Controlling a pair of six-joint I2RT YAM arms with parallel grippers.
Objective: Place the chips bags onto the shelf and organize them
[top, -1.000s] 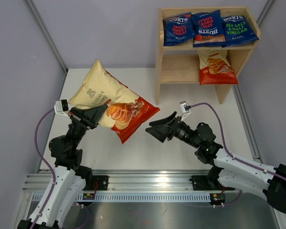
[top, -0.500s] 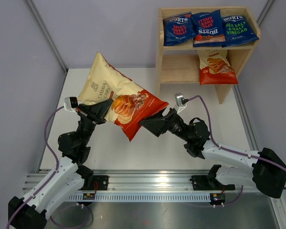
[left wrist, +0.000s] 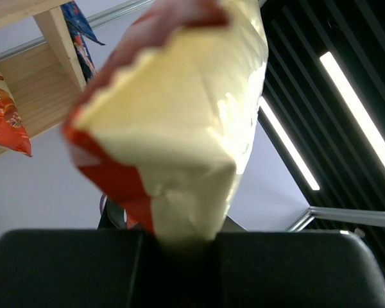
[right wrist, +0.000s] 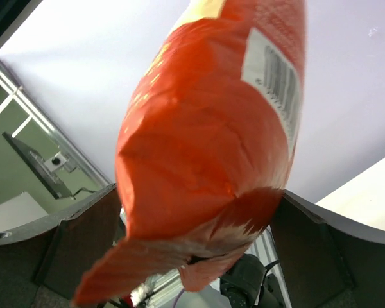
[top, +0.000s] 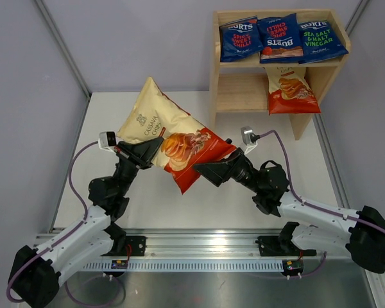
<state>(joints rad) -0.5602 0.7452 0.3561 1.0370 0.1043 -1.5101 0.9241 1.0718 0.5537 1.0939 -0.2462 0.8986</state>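
The left gripper point(top: 147, 149) is pressed shut on the cream edge of the cream-topped bag point(top: 170, 131), which is held in the air. The right gripper point(top: 204, 173) is spread wide. The bag's red-orange bottom seal lies between its fingers point(right wrist: 83, 231), apparently unpinched. Well beyond both sets of fingers, the shelf point(top: 213, 96) is seen with three blue bags point(top: 280, 37) lined along its top tier and a second cream-topped bag point(top: 290, 90) leaning at the right of its lower tier. Four of five are judged placed. Only the held bag is left, presumably for the space beside its match.
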